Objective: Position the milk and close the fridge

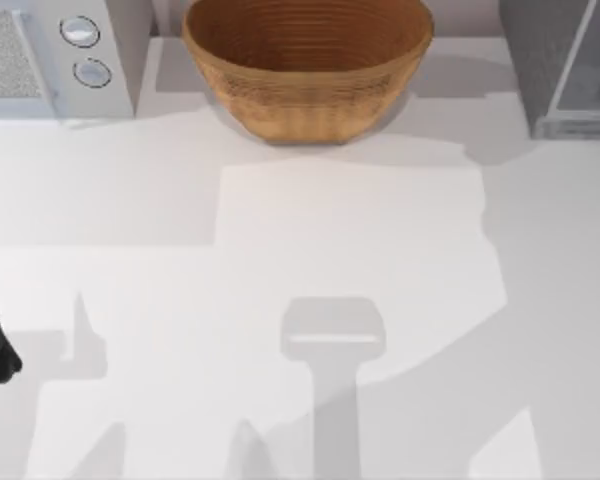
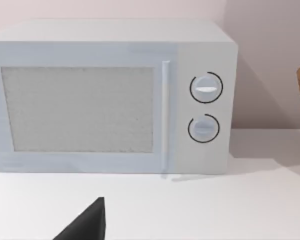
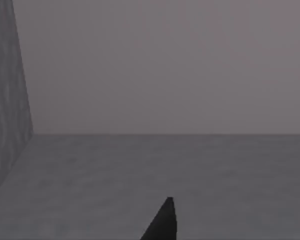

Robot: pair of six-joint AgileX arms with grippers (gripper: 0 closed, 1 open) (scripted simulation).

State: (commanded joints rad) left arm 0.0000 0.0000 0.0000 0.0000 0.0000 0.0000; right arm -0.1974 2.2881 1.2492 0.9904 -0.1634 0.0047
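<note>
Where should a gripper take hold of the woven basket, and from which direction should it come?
Probably grip the woven basket by its near rim, coming straight down from above, with one finger inside and one outside. It stands upright with its mouth open upward. The body looks too wide for a side grip, and the wall at the rim is thin.

Legible text: none in any view.
White box, front panel: no lettering or brand mark.
Two round knobs: plain, with no numbers or scale marks.
Woven basket: no label.
Fridge: no sign.
</note>
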